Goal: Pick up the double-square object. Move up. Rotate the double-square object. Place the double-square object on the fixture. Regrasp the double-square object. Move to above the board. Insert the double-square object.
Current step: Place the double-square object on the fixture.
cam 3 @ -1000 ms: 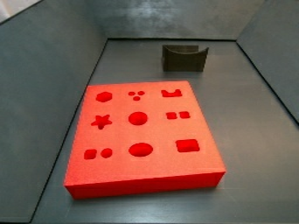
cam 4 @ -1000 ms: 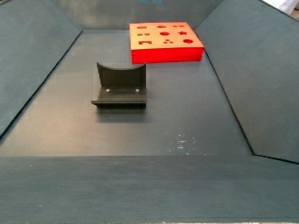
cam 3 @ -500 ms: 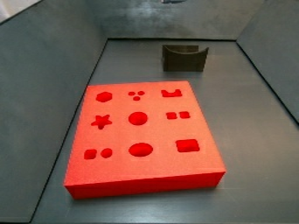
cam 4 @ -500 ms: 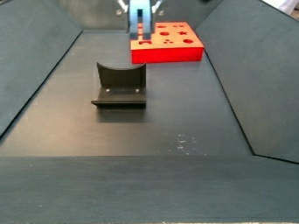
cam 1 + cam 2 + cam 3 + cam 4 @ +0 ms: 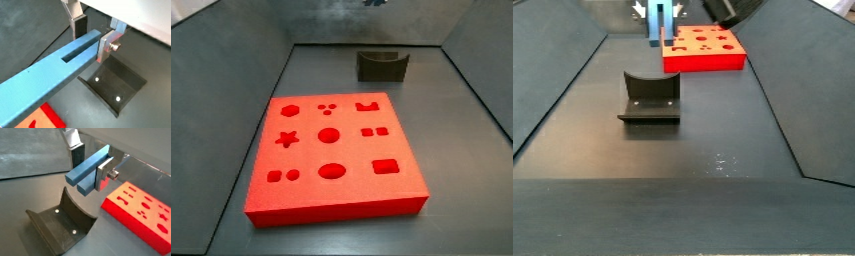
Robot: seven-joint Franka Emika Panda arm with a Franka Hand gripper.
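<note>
Claw (image 5: 90,165) high over the worktop, pinching the slim blue-grey double-square bar (image 5: 88,171) between its silver plates; bar is well clear of everything, hanging at the top centre of a side view (image 5: 657,22). Both wrist views show the grip near one end, the long part sticking out sideways.

The dark grey-black notched fixture (image 5: 649,100) stands on the dark grey worktop (image 5: 687,190) at centre left of that side view, free of the bar. The large flat bright red slab board (image 5: 334,155) with shaped recesses fills the middle of a side view, nothing in it.

Risks as I judge them:
- Off-centre grip, long overhang. A fast rotation could swing the bar in the pads.
- Setting it into the fixture's notch tilted could let it tip out on release.
- Low descent might clip the fixture's upright wall.

Hard to read:
- In a side view looking down on the board, only a dark speck shows at top edge; claw and bar are essentially cut off.
- Far finger mostly hidden behind the bar.
- I cannot tell the bar's height above the fixture.
</note>
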